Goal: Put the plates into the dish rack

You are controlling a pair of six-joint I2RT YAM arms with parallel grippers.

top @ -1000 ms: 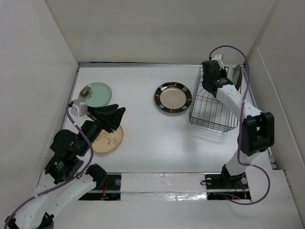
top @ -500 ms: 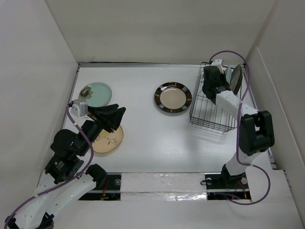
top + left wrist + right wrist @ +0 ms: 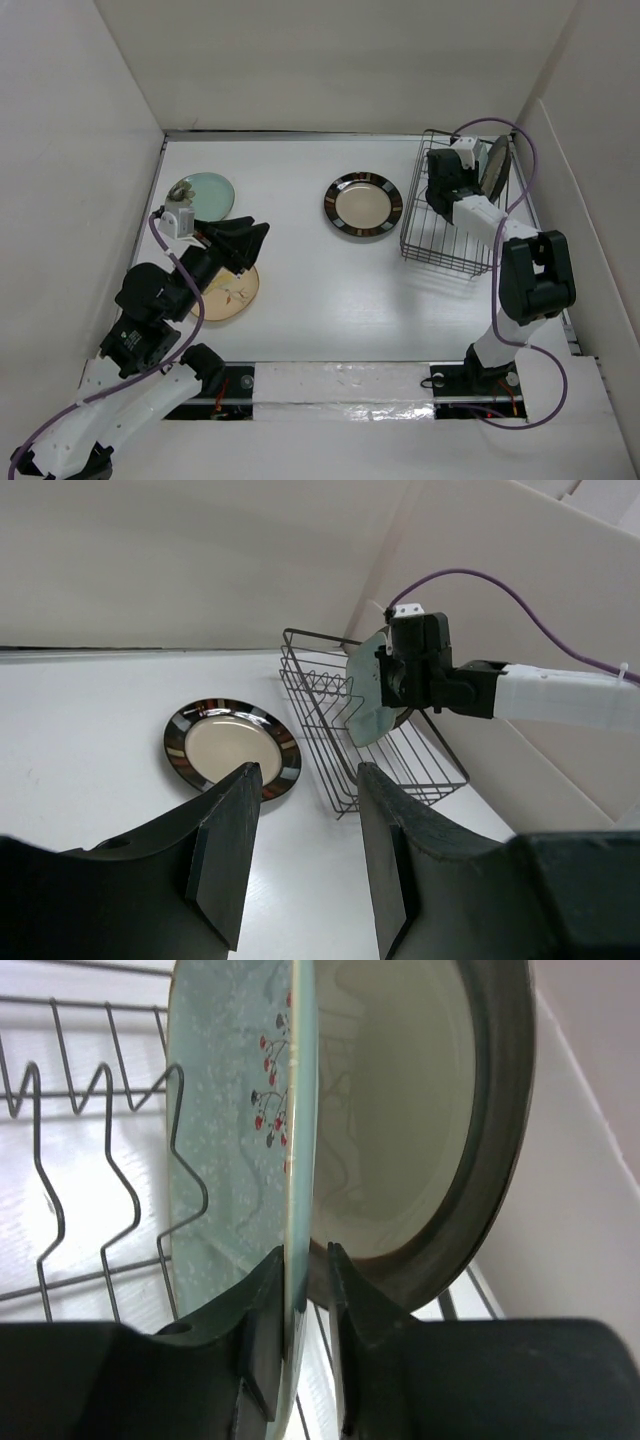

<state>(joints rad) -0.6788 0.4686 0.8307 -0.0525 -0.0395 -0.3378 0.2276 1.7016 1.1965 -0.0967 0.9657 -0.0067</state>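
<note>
The rounded-rectangular pale green plate [image 3: 235, 1140] stands on edge in the dish rack [image 3: 440, 245], just beside the grey-brown-rimmed cream plate [image 3: 400, 1130] at the rack's far right. Since a second ago the right gripper [image 3: 300, 1260] has eased lower into the rack. Its jaws sit narrowly parted astride the green plate's rim, and whether they pinch it I cannot tell. Well left of the rack, the left gripper [image 3: 303, 780] hovers partly open and empty.

In the dish rack [image 3: 440, 250], the first plate [image 3: 230, 1140] stands on edge between the fingers of the right gripper [image 3: 465, 165]. The second plate [image 3: 420, 1110] stands upright just to that gripper's right. The third plate [image 3: 362, 204] lies flat on the tabletop [image 3: 320, 300], left of the rack and between the two grippers. The fourth plate [image 3: 228, 292] lies flat on the near side of the left gripper [image 3: 256, 245], partly under it. The fifth plate [image 3: 205, 192] lies beyond that gripper, to its left.
</note>
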